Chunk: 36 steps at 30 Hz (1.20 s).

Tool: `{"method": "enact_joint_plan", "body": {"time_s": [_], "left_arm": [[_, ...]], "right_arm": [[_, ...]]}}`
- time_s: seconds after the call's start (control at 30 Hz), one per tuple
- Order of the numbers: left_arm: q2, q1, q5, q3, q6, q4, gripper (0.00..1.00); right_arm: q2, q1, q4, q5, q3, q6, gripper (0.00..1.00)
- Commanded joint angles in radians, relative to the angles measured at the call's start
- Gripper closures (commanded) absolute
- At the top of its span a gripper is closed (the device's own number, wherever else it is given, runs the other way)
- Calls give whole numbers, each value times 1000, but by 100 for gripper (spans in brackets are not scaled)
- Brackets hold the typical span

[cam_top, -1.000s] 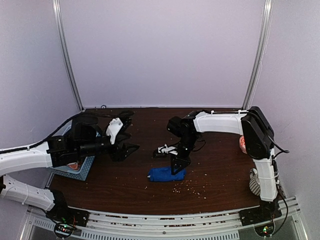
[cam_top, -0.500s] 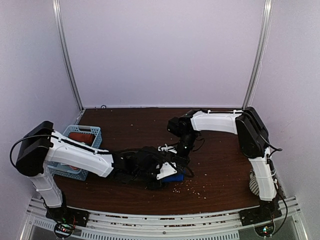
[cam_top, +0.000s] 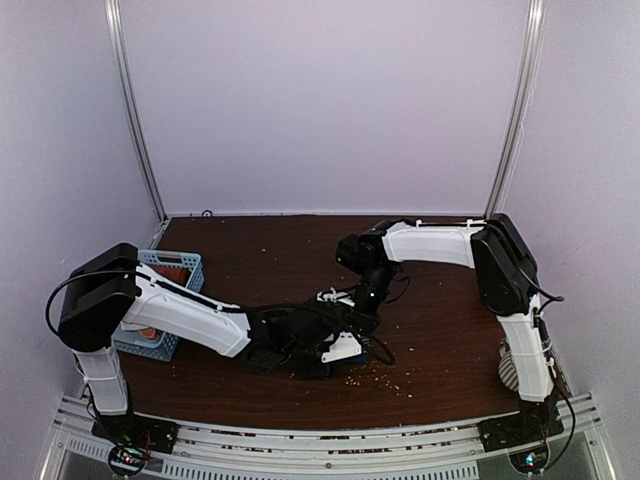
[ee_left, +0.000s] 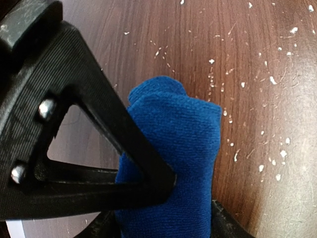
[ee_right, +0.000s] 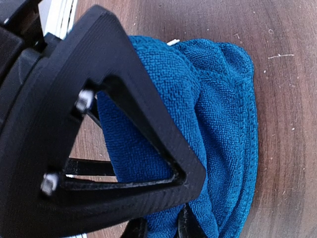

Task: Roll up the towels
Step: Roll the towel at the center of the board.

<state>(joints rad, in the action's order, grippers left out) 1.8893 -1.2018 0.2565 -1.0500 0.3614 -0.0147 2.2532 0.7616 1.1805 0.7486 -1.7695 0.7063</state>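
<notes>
The royal blue towel (ee_left: pixel 173 144) lies bunched in a short thick roll on the brown table. My left gripper (ee_left: pixel 193 203) is closing on it, one finger on each side of the roll. My right gripper (ee_right: pixel 185 208) is shut on the same towel (ee_right: pixel 223 119), pinching its folded layers beside a stitched hem. In the top view both grippers meet at the table's middle front, left gripper (cam_top: pixel 335 347) and right gripper (cam_top: pixel 360 322), and they hide almost all of the towel. A dark red cloth (cam_top: pixel 173 272) lies in the basket.
The light blue basket (cam_top: pixel 192 264) stands at the left, partly under my left arm. A small white and black part of my right gripper shows just behind the towel. Pale crumbs (cam_top: pixel 385 368) dot the table. A striped object (cam_top: pixel 508 368) sits by the right arm's base.
My left arm has swung from beside the basket to the middle and is closing on the blue towel. My right gripper has stayed on the towel.
</notes>
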Motion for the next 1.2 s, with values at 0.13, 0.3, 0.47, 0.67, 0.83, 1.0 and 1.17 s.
{"method": "enact_joint_plan", "body": {"time_s": [0.13, 0.3, 0.47, 0.67, 0.83, 1.0, 1.17], "left_arm": [[5, 39, 19, 28, -7, -20, 48], [54, 68, -114, -33, -46, -71, 60], [103, 95, -194, -84, -84, -108, 63], [175, 163, -319, -177, -157, -200, 65], [266, 206, -458, -325, -231, -304, 67], [365, 242, -576, -453, -293, -417, 66], [409, 297, -715, -493, -353, -439, 66]], "right_arm": [[123, 2, 60, -135, 72, 9, 89], [77, -27, 97, -58, 53, 40, 71], [-74, -109, 141, 50, 63, 119, 45], [-264, -248, 110, 106, 145, 106, 32], [-534, -323, -260, -15, 368, -152, 39], [-789, -337, -562, -177, 641, -189, 36], [-897, -318, -561, -143, 754, -68, 43]]}}
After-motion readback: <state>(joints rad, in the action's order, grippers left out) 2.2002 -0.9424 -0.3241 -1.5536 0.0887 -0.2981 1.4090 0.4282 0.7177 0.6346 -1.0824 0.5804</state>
